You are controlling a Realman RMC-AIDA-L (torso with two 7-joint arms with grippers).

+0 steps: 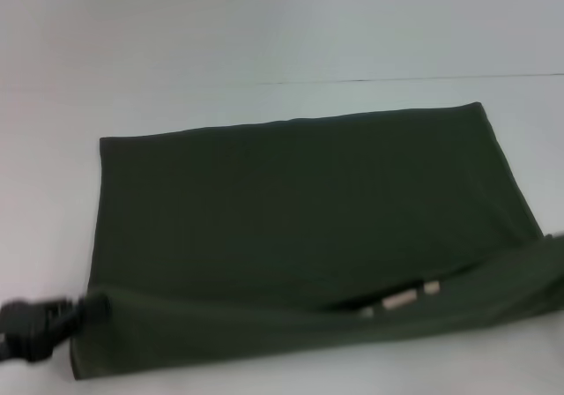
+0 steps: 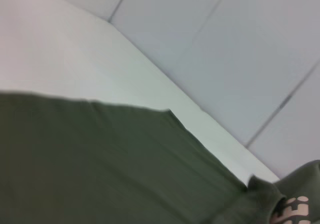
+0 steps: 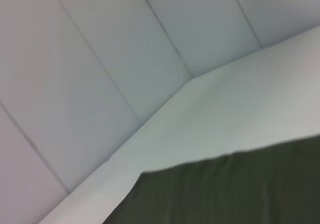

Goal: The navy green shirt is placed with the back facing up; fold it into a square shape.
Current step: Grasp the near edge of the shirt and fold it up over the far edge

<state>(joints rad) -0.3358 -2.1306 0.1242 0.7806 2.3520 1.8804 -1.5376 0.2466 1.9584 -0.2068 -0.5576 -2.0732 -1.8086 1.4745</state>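
Note:
The navy green shirt (image 1: 300, 201) lies on the white table (image 1: 264, 33) as a wide, flat rectangle. Its near edge is raised into a long fold, and pale pink marks (image 1: 401, 300) show inside that fold. My left gripper (image 1: 88, 309), black, is at the shirt's near left corner, pinching the raised fold. Only a dark bit of my right gripper (image 1: 557, 236) shows at the picture's right border, by the fold's other end. The left wrist view shows the shirt (image 2: 100, 164) and the pink marks (image 2: 295, 209). The right wrist view shows a shirt (image 3: 240, 189) edge on the table.
The table's far edge (image 1: 397, 79) runs behind the shirt. Both wrist views show grey wall panels (image 3: 100, 59) beyond the table's edges. White tabletop surrounds the shirt on its far and left sides.

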